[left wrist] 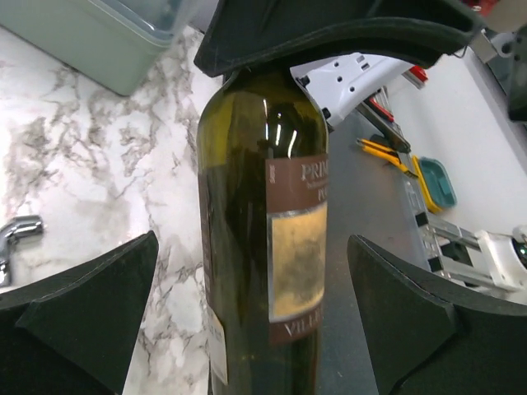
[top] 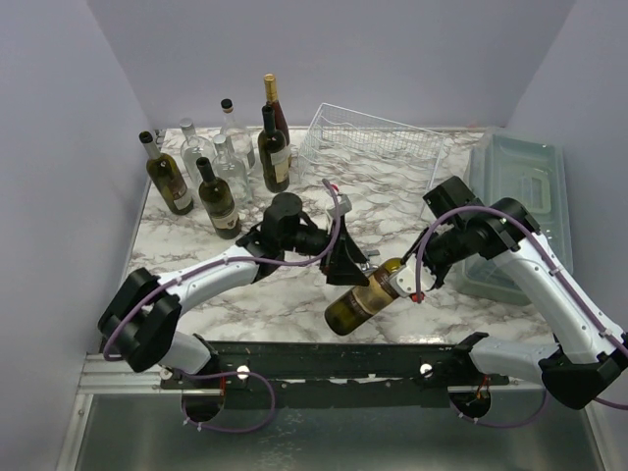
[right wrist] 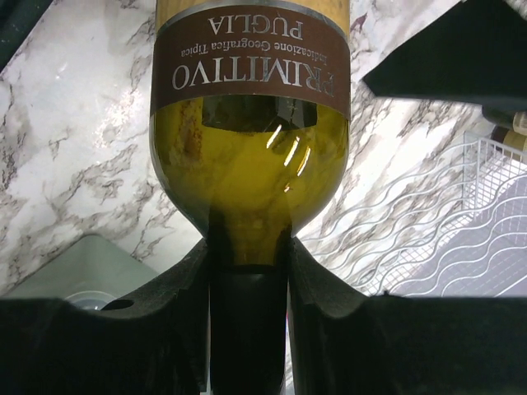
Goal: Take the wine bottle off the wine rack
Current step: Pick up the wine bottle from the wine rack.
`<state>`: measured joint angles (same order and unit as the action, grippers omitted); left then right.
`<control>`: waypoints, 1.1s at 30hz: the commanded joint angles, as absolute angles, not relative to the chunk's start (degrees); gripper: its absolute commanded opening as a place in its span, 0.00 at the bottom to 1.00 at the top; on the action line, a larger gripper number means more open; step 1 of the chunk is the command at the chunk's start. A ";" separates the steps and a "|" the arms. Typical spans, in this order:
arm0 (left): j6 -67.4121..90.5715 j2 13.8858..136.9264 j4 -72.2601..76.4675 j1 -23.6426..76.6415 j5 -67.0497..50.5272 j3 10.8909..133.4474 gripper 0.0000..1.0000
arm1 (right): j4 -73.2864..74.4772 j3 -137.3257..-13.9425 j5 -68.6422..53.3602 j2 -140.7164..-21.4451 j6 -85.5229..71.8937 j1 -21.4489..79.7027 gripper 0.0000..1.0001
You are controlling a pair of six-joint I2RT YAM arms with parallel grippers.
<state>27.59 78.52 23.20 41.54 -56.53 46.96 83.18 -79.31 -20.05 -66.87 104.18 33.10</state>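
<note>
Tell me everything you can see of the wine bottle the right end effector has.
The wine bottle is dark olive-green glass with a brown label reading PRIMITIVO PUGLIA and a cream panel beside it. It looks empty. The right end effector is shut on its neck, holding it tilted above the marble table, base toward the arm bases, clear of the wine rack. The open left end effector brackets its body without touching.

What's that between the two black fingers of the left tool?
The wine bottle, clear of both left tool fingers; the right tool grips its neck. The left wrist view shows it.
</note>
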 commanded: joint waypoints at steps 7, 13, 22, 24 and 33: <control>31.31 90.00 29.43 49.14 -62.26 55.58 0.99 | 81.38 -80.64 -27.40 -65.19 103.36 34.01 0.00; 33.34 92.51 29.95 50.37 -64.90 56.69 0.99 | 81.34 -80.42 -27.59 -64.66 103.11 34.08 0.00; 35.95 95.50 29.97 50.40 -67.11 57.46 0.94 | 81.30 -81.33 -27.52 -64.73 102.74 34.08 0.00; 35.99 95.55 29.98 50.45 -67.23 57.65 0.91 | 81.30 -81.15 -27.51 -64.62 102.59 34.10 0.00; 37.08 96.20 29.99 50.45 -70.60 58.36 0.72 | 80.95 -80.60 -26.59 -64.86 102.78 34.06 0.00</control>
